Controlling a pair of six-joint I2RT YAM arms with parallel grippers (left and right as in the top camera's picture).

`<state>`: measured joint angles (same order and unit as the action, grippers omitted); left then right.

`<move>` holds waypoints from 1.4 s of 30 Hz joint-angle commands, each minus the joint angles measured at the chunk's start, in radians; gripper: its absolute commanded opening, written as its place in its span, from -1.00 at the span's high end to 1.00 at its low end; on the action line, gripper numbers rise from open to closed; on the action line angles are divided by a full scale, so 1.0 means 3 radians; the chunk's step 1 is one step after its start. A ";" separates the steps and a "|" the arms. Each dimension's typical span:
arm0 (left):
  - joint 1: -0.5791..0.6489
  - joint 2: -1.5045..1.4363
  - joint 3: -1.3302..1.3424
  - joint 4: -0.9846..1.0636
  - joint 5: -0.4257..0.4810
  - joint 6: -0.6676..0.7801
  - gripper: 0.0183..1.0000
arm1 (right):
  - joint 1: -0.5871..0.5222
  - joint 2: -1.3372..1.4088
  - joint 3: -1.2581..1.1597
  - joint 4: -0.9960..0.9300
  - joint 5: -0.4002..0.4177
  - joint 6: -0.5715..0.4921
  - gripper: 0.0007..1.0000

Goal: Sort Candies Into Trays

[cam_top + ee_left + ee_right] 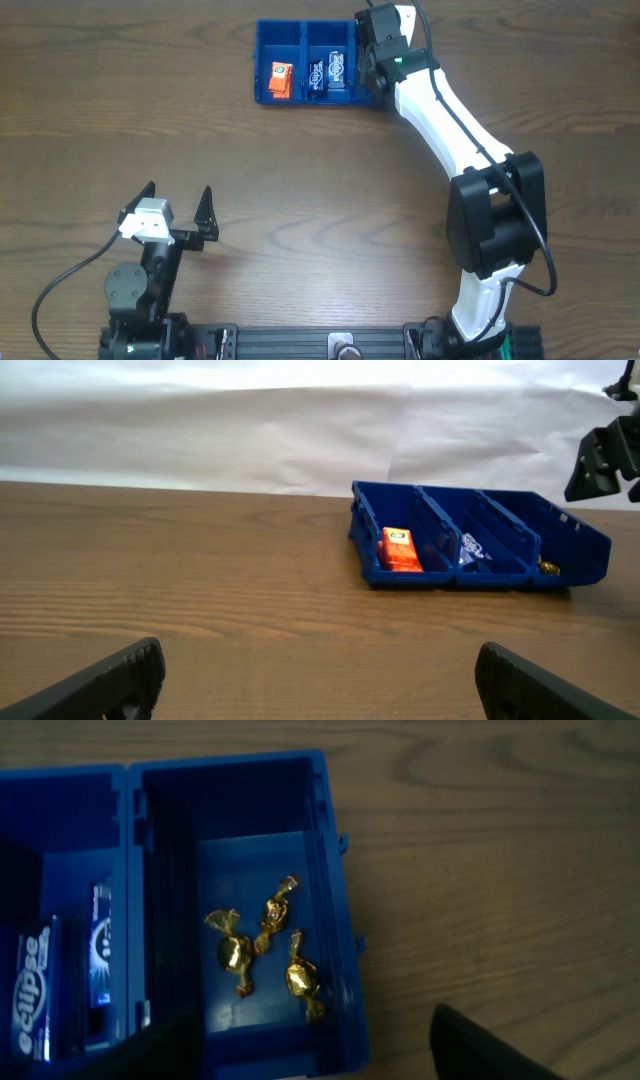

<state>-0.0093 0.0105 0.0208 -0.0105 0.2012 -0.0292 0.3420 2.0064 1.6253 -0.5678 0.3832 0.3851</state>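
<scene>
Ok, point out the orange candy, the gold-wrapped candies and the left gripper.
orange candy (281, 81), top view, middle of its wrapper.
gold-wrapped candies (234, 954), right wrist view, body of one candy.
left gripper (178, 189), top view, midway between fingertips.

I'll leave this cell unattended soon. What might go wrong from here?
The right end effector hangs open above the end compartment of the blue tray, one finger beyond its outer wall; a low retreat might snag that wall and shift the tray. The three gold candies lie loose beneath, so a dip might knock one out.
</scene>
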 commanded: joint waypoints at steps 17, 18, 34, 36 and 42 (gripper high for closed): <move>0.0014 -0.0020 -0.0053 -0.0149 0.0094 -0.0013 -1.00 | -0.0666 -0.0868 -0.0008 -0.0285 -0.0762 -0.0598 -1.00; 0.0014 -0.0020 -0.0053 -0.0149 0.0094 -0.0013 -1.00 | -0.0701 -0.0935 -0.0010 -0.0326 -0.0760 -0.0652 -1.00; 0.0014 -0.0020 -0.0053 -0.0149 0.0094 -0.0013 -1.00 | -0.0989 -0.2881 -0.1823 0.0445 -0.0622 -0.1019 -1.00; 0.0014 -0.0020 -0.0053 -0.0149 0.0094 -0.0013 -1.00 | -0.0998 -0.3162 -0.2124 0.0617 -0.0622 -0.1139 -1.00; 0.0014 -0.0020 -0.0053 -0.0149 0.0094 -0.0013 -1.00 | -0.1002 -0.4199 -0.3034 0.1064 -0.0623 -0.1239 -1.00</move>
<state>-0.0093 0.0105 0.0212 -0.0113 0.2012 -0.0292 0.0433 0.8925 0.8276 -0.2817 0.1970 0.0483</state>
